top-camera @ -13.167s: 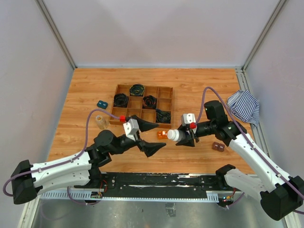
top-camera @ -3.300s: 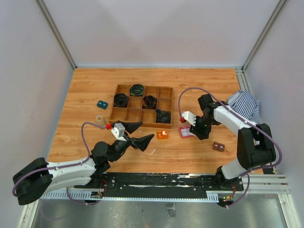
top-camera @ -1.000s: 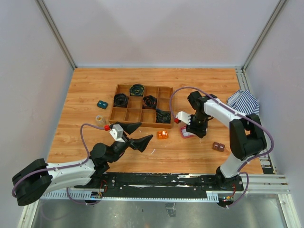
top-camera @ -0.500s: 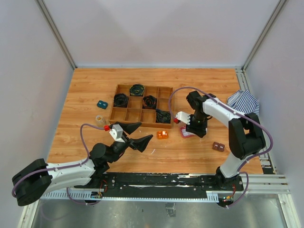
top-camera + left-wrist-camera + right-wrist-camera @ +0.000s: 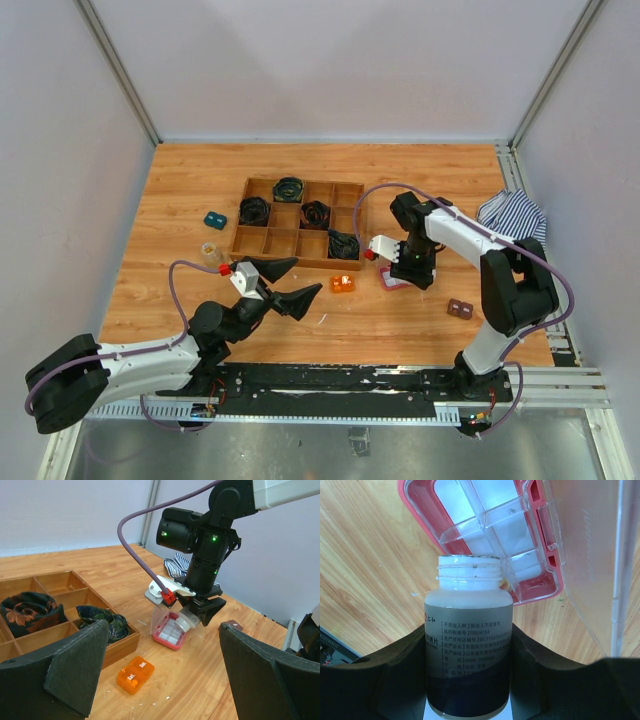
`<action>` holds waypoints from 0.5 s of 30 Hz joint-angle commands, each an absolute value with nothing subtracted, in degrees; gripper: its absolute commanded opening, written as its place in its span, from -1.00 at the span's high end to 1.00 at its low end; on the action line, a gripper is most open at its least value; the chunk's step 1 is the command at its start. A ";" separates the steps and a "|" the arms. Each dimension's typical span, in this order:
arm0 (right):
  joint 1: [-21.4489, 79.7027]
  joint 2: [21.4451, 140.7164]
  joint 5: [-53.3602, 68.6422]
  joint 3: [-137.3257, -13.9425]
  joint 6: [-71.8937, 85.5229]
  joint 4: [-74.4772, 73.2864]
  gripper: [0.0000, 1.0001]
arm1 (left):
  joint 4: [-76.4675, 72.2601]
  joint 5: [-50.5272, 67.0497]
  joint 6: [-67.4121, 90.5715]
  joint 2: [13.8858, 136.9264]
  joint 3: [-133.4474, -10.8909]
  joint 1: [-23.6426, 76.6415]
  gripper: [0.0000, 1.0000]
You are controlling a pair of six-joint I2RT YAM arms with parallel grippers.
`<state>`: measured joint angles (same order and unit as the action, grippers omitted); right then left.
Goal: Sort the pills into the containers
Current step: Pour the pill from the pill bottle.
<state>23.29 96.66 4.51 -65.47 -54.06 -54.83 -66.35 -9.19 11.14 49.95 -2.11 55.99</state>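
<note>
Reaching over the worktop, the left gripper stood wide open and empty in the top view. The left wrist view showed the right gripper clamped on a tipped bottle. The right wrist view showed its uncapped mouth just above the open pink box

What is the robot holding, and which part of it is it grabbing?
The right gripper holds the uncapped pill bottle by its labelled body, near the base. The left gripper is open and holds nothing.
</note>
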 commanded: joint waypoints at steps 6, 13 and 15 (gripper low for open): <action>23.69 95.90 5.24 -66.70 -52.87 -56.35 0.99 | -68.72 -9.67 10.11 49.24 -1.51 55.80 -0.99; 23.29 96.05 4.29 -66.50 -52.43 -55.72 0.99 | -68.72 -9.56 10.11 49.22 -1.49 55.78 -0.99; 23.23 95.98 3.82 -66.35 -52.12 -55.74 0.99 | -68.80 -9.58 10.11 49.14 -1.42 55.80 -0.99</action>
